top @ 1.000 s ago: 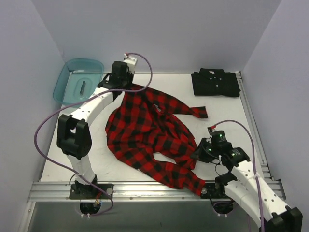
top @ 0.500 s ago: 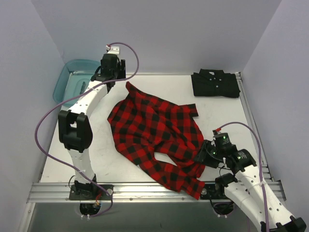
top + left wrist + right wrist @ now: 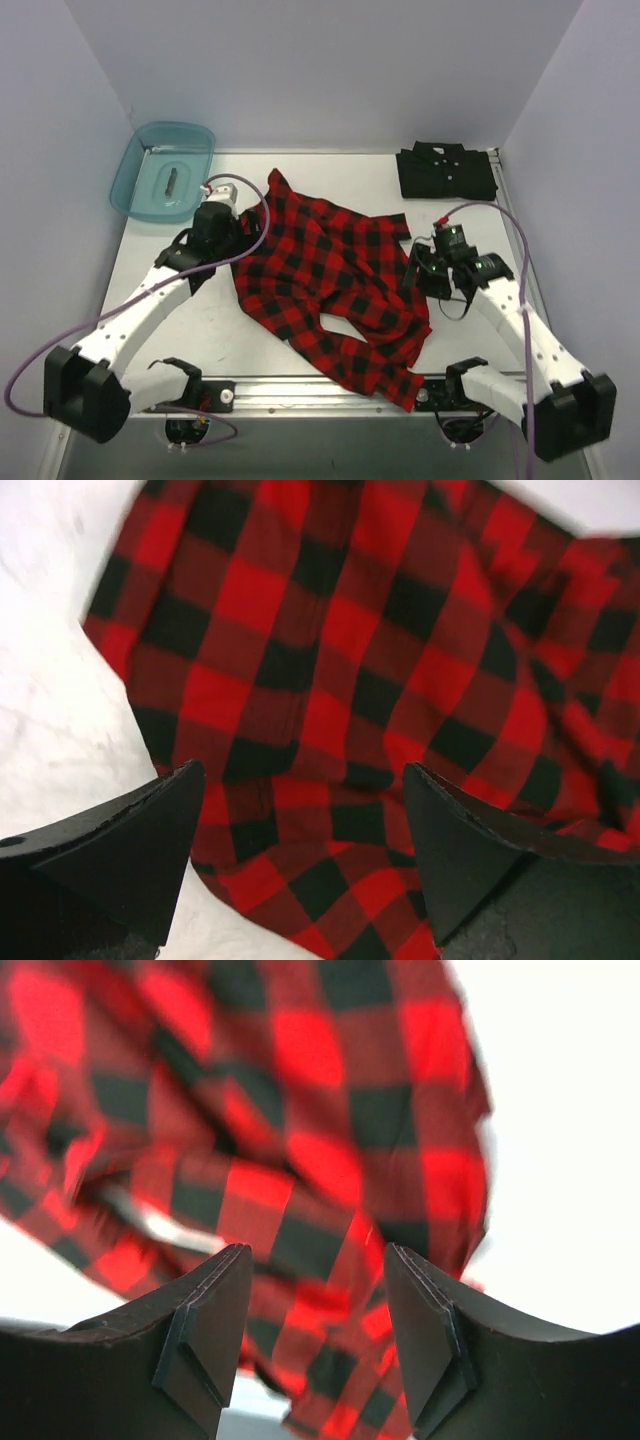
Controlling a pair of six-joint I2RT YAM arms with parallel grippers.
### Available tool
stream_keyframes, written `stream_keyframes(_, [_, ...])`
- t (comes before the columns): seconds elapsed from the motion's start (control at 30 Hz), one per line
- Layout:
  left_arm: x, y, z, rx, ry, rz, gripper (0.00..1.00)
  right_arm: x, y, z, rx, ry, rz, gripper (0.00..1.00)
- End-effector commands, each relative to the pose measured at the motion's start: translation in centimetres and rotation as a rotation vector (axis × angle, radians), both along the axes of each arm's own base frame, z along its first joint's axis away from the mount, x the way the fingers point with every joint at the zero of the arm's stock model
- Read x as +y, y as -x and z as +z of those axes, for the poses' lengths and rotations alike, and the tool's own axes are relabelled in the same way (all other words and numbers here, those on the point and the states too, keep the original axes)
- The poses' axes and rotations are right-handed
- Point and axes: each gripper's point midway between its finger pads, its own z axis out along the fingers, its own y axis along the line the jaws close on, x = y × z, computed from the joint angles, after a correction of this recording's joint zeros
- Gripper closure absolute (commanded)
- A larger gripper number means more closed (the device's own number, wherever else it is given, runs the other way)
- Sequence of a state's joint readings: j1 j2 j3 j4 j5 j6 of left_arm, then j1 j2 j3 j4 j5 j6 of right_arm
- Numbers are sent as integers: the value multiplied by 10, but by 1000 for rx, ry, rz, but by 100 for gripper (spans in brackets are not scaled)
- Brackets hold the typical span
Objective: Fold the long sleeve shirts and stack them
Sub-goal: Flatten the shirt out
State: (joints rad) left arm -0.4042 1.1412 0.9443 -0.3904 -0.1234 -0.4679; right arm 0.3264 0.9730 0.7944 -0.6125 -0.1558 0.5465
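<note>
The red-and-black plaid shirt (image 3: 330, 270) lies loosely spread and rumpled across the middle of the table, one end reaching the near edge. The plain black shirt (image 3: 447, 172) sits folded at the back right. My left gripper (image 3: 234, 250) hovers over the plaid shirt's left edge. In the left wrist view its jaws (image 3: 300, 830) stand wide open above the plaid shirt (image 3: 360, 680), gripping nothing. My right gripper (image 3: 416, 270) is at the shirt's right edge. In the right wrist view it (image 3: 318, 1330) is open, with the plaid shirt (image 3: 300, 1140) beyond the fingertips.
A translucent teal bin (image 3: 140, 165) stands at the back left corner with a small dark object in it. Grey walls close the table in on three sides. A metal rail (image 3: 320, 385) runs along the near edge, between the arm bases.
Both grippers opened and let go of the plaid shirt, which now lies flatter. The left arm pulled back from the far left corner. The right arm moved away from the near edge.
</note>
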Motion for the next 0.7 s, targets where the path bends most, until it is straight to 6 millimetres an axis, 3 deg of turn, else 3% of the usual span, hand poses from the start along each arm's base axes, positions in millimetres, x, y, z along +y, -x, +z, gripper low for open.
stream_keyframes(0.0, [-14, 11, -54, 139, 30, -1, 11, -13, -44, -4, -38, 50, -52, 45])
stream_keyframes(0.1, [-19, -1, -78, 177, -20, -21, 12, -7, -73, -24, -1, 46, -36, 45])
stream_keyframes(0.13, [-20, -6, -81, 182, -29, -20, 12, -4, -80, -18, -28, 32, -33, 45])
stream_keyframes(0.2, [-25, -17, -85, 172, -37, -31, 13, -1, -95, -33, -12, 38, -26, 46])
stream_keyframes(0.4, [-41, -41, -118, 220, -67, -77, 25, 20, -120, -68, 42, -25, 9, 50])
stream_keyframes(0.53, [-21, -22, -160, 394, -94, 7, 32, 23, -118, -93, 139, -67, -20, 59])
stream_keyframes(0.6, [-5, 1, -177, 495, -88, 63, 39, 9, -111, -106, 182, -57, -79, 70])
stream_keyframes(0.67, [10, 13, -176, 528, -72, 107, 43, -8, -99, -117, 219, -38, -147, 76])
